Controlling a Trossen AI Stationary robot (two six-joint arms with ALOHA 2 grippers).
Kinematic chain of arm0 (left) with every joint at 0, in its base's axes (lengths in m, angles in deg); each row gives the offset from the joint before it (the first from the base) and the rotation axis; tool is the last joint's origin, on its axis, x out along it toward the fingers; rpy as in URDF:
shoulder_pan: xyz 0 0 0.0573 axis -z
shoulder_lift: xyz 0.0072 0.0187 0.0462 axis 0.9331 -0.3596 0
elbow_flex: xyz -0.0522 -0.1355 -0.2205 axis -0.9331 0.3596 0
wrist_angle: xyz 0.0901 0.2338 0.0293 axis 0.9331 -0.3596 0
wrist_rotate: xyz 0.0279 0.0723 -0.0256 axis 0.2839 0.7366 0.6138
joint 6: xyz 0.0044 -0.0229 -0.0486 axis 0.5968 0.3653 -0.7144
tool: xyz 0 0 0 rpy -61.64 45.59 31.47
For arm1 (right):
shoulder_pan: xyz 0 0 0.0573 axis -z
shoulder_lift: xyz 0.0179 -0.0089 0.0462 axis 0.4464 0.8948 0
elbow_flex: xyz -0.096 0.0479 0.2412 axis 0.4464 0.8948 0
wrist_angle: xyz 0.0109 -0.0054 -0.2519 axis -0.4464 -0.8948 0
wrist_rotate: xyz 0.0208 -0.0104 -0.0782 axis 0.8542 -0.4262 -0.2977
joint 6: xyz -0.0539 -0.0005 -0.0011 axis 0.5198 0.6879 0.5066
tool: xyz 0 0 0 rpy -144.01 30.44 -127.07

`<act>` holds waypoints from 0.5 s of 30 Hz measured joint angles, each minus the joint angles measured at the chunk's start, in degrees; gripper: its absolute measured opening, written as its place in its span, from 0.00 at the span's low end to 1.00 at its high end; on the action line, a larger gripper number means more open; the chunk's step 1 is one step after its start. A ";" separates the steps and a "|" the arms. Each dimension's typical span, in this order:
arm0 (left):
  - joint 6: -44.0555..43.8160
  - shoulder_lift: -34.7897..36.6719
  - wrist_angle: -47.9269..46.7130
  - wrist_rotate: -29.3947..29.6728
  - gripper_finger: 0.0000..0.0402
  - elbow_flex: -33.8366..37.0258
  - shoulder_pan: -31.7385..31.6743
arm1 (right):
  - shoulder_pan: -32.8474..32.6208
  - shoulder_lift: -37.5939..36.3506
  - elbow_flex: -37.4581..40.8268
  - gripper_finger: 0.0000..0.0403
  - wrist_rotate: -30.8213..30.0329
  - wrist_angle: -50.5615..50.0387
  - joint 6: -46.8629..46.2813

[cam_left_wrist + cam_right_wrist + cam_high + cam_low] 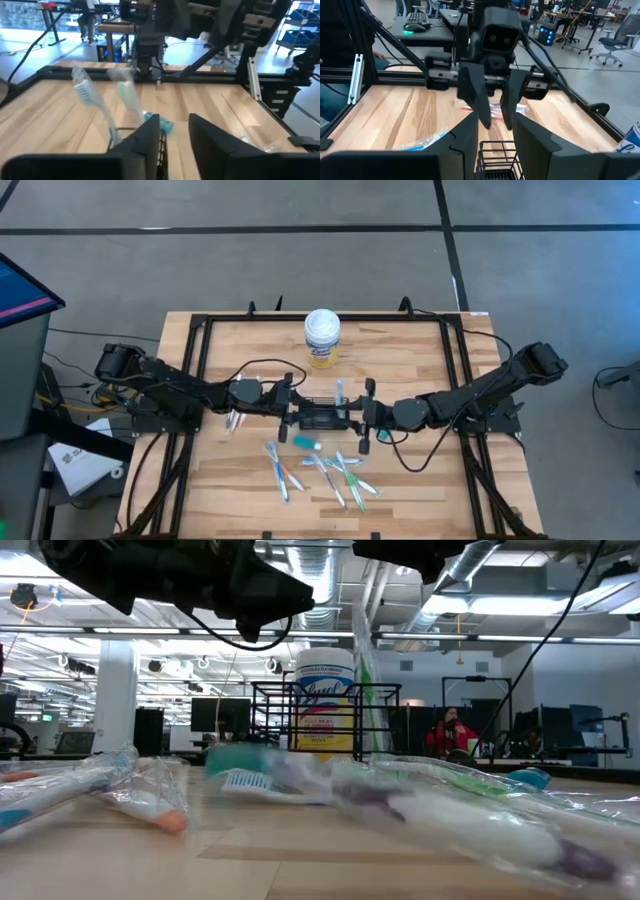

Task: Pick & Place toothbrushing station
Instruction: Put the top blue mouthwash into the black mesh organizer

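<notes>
- The left gripper [292,408] is at the left end of the wire holder [322,418]. Its fingers [150,137] are in the air above the holder.
- The right gripper [358,416] is at the opposite end, its fingers [465,137] also in the air above the holder.
- The holder is at the middle of the table [400,360], between both grippers.
- Wrapped toothbrushes [320,465] lie near its front.
- A white canister [322,338] stands behind it.
</notes>
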State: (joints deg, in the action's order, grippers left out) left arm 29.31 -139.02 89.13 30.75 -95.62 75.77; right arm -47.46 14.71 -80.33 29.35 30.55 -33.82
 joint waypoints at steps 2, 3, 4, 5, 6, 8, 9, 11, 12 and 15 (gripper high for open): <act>-0.22 0.02 0.30 -0.03 0.17 -0.02 -0.19 | 0.00 0.00 0.00 0.27 0.02 -0.37 -0.02; -0.24 0.02 0.18 -0.50 0.15 -0.02 -0.18 | -0.04 0.00 0.00 0.27 0.00 -0.63 -0.04; -0.31 0.02 -0.17 -1.78 0.13 -0.02 -0.09 | -0.14 0.00 0.00 0.27 0.01 -0.91 -0.21; -0.31 0.02 -0.27 -3.38 0.11 -0.02 0.17 | -0.32 0.00 0.00 0.27 0.00 -1.33 -0.39; -0.29 0.03 -0.41 -5.12 0.10 -0.02 0.61 | -0.44 0.00 0.00 0.27 0.01 -1.83 -0.41; -0.26 0.09 -3.47 -7.48 0.09 -0.13 1.72 | -0.75 0.00 0.00 0.27 0.02 -2.57 -0.42; -0.13 0.07 -6.35 -7.47 0.09 -0.11 2.40 | -0.83 0.00 0.00 0.27 0.02 -2.62 -0.43; 0.22 0.04 -11.32 -5.70 0.10 -0.04 3.70 | -0.81 0.00 0.00 0.27 0.04 -2.57 -0.42; 0.24 0.04 -12.99 -4.37 0.11 -0.03 4.37 | -0.79 0.00 0.00 0.27 0.04 -2.45 -0.42; 0.36 0.04 -14.95 -1.91 0.15 -0.20 6.36 | -0.56 0.00 0.00 0.27 0.04 -1.90 -0.42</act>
State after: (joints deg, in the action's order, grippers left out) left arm 29.68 -138.98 74.19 28.83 -95.82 82.13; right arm -48.02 14.71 -80.33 29.39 28.65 -34.24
